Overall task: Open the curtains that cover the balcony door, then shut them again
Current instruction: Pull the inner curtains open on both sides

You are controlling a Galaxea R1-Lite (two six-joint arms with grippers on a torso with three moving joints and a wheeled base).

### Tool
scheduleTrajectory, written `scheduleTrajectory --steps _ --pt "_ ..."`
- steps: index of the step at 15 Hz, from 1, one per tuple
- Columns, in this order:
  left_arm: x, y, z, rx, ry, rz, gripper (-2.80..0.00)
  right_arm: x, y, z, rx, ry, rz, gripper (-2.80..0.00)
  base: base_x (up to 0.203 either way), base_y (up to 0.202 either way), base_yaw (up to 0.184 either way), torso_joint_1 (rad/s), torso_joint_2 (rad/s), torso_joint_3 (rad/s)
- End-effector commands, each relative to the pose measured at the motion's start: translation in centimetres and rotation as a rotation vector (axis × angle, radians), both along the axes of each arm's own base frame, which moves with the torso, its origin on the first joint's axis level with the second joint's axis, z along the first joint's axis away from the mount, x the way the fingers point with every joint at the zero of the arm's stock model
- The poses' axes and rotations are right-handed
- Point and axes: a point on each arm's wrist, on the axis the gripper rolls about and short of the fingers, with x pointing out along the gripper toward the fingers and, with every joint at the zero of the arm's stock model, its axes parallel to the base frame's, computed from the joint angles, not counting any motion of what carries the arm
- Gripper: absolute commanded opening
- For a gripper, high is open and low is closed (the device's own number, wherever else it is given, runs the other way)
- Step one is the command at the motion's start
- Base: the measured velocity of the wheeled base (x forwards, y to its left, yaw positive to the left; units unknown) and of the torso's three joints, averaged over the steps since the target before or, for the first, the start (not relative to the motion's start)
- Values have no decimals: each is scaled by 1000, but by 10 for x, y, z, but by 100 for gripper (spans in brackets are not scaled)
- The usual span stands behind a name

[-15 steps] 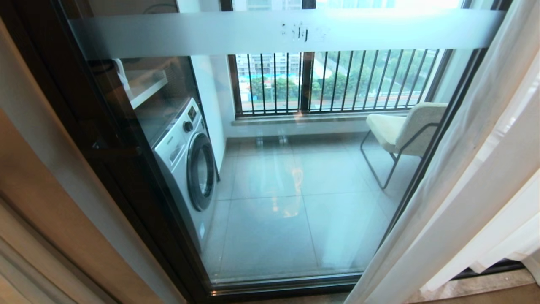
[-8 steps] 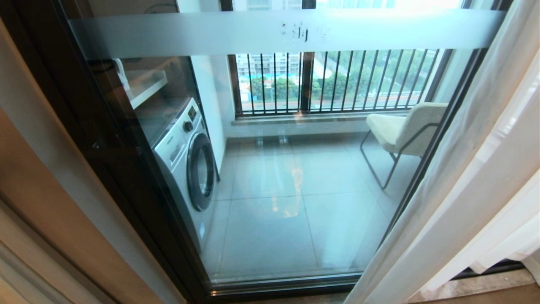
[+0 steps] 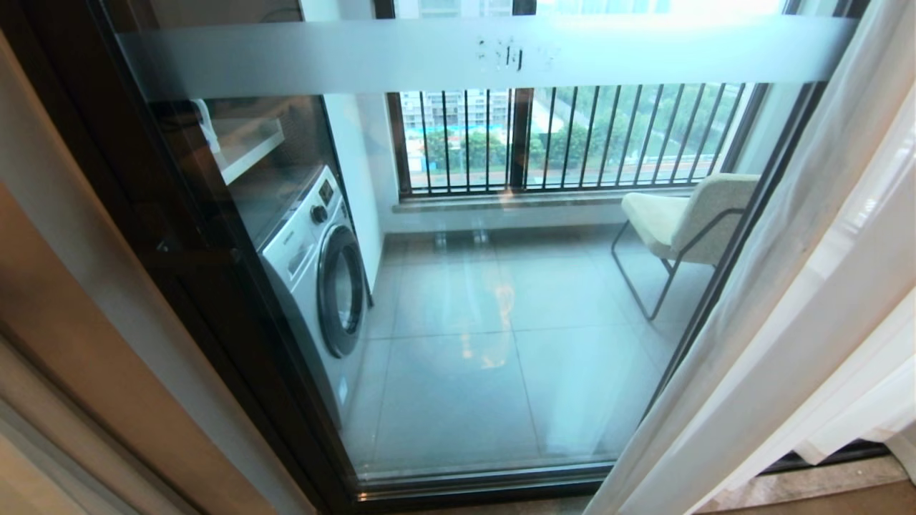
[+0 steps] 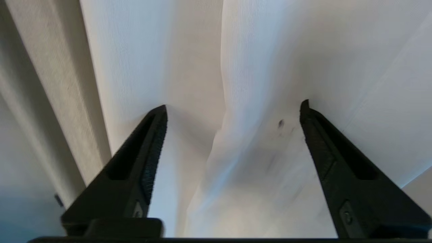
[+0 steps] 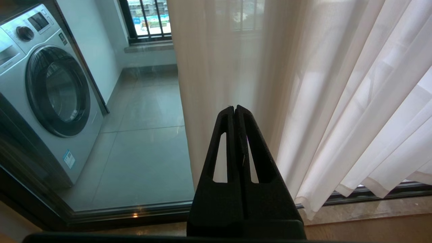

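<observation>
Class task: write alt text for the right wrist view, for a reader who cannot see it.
A shut black right end effector points at sheer white curtains drawn aside to one side of a glass balcony door. Through the bare glass are a washing machine and a grey tiled floor.

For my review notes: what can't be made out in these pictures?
- Both arms: outside the head view.
- Curtain top and hem: cut off in the left wrist view; left gripper open around a fold.
- Door band characters: too small to read, head view.
- Door's right part: behind curtain, right wrist view; right gripper shut.
</observation>
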Motion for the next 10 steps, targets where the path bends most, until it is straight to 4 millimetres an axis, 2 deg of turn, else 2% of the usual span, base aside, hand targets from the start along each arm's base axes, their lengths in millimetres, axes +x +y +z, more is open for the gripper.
scheduleTrajectory --steps 1,10 --pt "-10 -14 4 16 -12 1 0 0 0 0 0 -1 0 -280 0 0 0 0 0 0" --pt "-40 -68 -11 13 -4 -35 0 0 0 0 0 0 0 -280 0 0 0 0 0 0"
